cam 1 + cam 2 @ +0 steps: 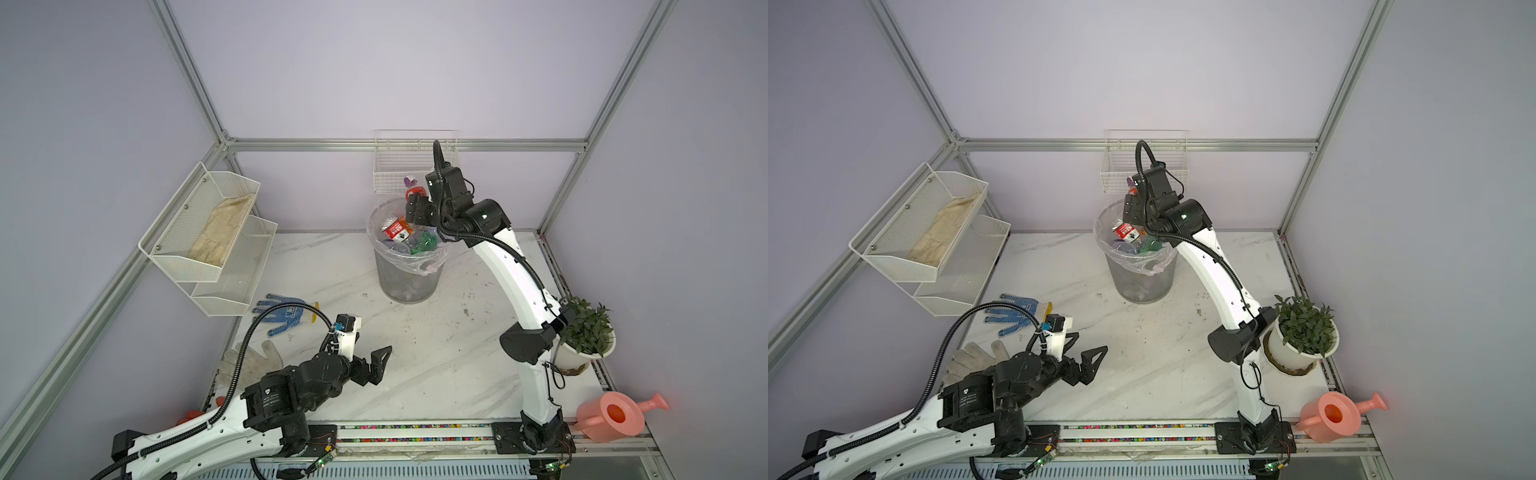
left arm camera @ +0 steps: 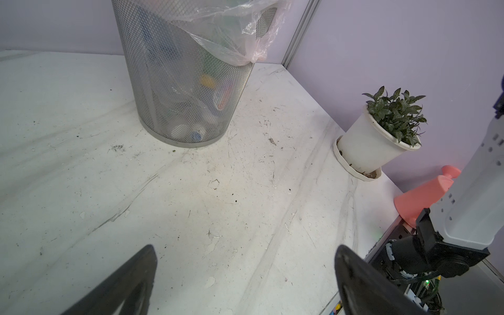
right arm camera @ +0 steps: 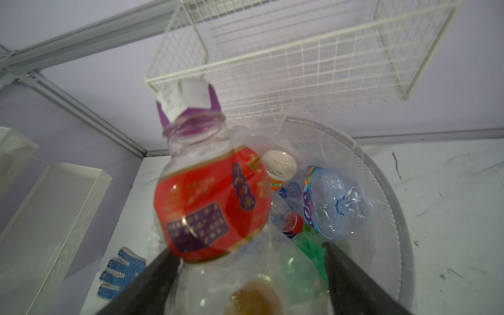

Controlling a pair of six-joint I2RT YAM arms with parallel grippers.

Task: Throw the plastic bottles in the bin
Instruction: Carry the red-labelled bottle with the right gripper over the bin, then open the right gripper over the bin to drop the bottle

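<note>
Right gripper [image 1: 417,210] [image 3: 248,249]: it hangs over the far edge of the bin, at the far middle of the table [image 1: 436,353]. The jaws stand wide apart, wider than the bottle in front of them.
Red bottle [image 3: 212,201] [image 1: 417,191]: clear, with a red label and a purple cap, blurred in the right wrist view. It is above the bin's mouth, and its base is just beside one finger [image 3: 152,281]. Whether they touch, one cannot tell.
Bin [image 1: 407,282] [image 1: 1138,278] [image 2: 177,95]: it stands upright, with a clear bag [image 2: 245,35] folded over the rim.
Other bottles [image 1: 399,230] [image 3: 332,201]: they lie inside the bin, piled almost to the rim.
Left gripper [image 2: 245,259] [image 1: 1084,349]: at the near left, above bare table. The jaws are fully apart and nothing is between them.
Blue-dotted glove [image 1: 282,313]: it lies on the left of the table.
White glove [image 1: 253,357]: it lies nearer, partly under the left arm.
Wire basket [image 1: 395,166]: it hangs on the far wall, just behind the bin.
</note>
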